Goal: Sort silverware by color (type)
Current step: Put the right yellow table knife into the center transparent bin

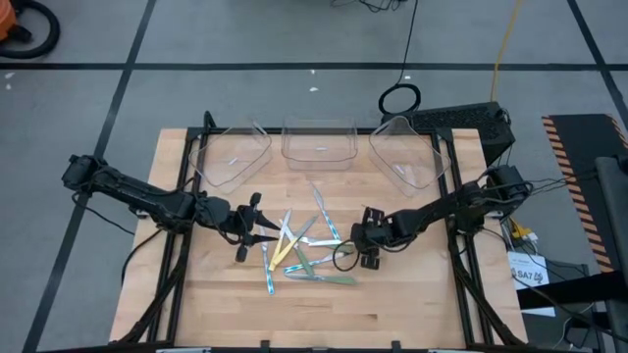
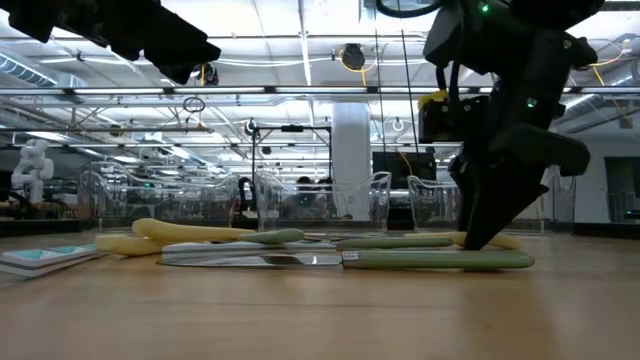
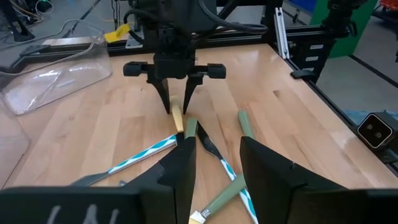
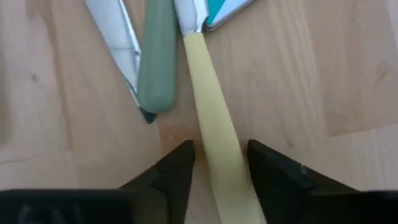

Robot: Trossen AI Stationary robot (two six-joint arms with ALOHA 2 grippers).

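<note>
Right wrist view: my right end effector [image 4: 217, 168] straddles a yellow handle [image 4: 214, 149] (fingers apart, touching the bench [image 4: 292, 81]); my left end effector [image 1: 245, 233] hovers open.

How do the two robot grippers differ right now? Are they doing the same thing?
The right gripper is down at the table with its open fingers straddling a yellow-handled utensil; the left gripper hangs open over the pile with nothing between its fingers. The right one works at the pile's right edge, the left one at its left. Both are dark and two-fingered.
</note>
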